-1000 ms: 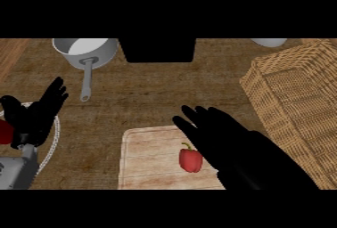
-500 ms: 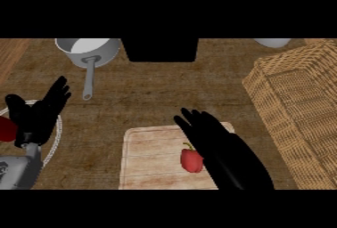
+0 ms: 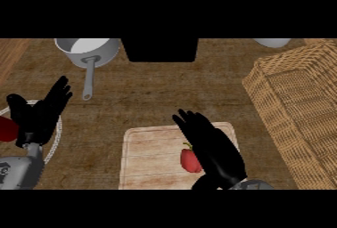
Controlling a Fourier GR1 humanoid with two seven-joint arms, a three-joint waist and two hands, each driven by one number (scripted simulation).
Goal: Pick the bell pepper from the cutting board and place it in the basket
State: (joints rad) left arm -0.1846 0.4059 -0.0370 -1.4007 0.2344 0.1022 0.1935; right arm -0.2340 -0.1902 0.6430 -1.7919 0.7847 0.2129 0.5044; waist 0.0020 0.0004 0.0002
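Since a moment ago the right hand (image 3: 214, 151) has slid toward the lower middle of the frame and now sits right over the cutting board (image 3: 151, 156), pretty much on top of the bell pepper (image 3: 190, 161). Fingers look straight and spread, pointing up-frame, not wrapped around anything yet. The pepper lies on the board's right half, just left of the palm and partly tucked under it, so I can't tell if they're actually touching.

Looks to me like we're at the reach/pre-grasp step. Next move would need the fingers to curl round the pepper, then a lift and a swing over to the wicker basket (image 3: 296, 111) at the right side of the frame, which stands a little apart from the board.

Left hand (image 3: 39, 116) is at the left edge, open with fingers up, just resting. It sits over a plate (image 3: 58, 133) with something red (image 3: 6, 129) on it. Upper left there's a saucepan (image 3: 85, 49) with its handle pointing down-frame.
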